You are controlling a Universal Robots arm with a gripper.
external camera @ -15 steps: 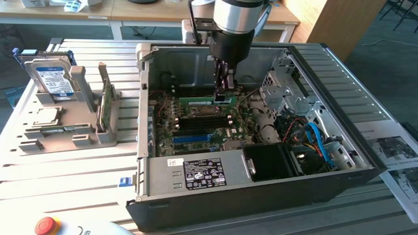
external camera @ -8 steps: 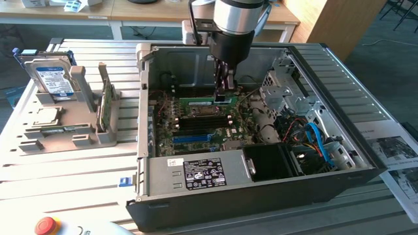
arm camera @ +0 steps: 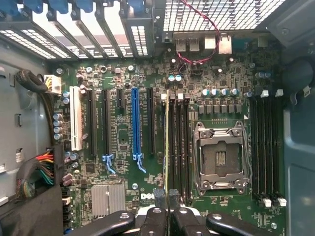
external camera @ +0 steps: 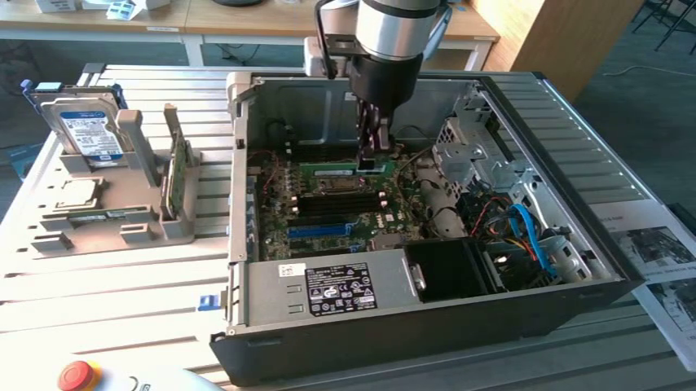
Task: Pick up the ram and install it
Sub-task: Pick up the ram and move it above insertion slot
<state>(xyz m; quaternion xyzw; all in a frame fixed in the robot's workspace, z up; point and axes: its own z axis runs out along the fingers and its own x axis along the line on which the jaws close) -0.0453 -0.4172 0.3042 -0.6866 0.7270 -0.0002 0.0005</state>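
Tool (external camera: 373, 160) pinches long, thin green circuit-board ram (arm camera: 167, 140), on edge at black plastic slots (arm camera: 183, 147); exterior view: 12 o'clock of grey metal power-supply box (external camera: 326, 287).

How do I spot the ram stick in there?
Look inside the open computer case, at the green motherboard. Beside the square silver processor socket run black slots; the ram stands on edge among them, under the gripper. It's the only thin green stick there; neighbouring slots are empty.
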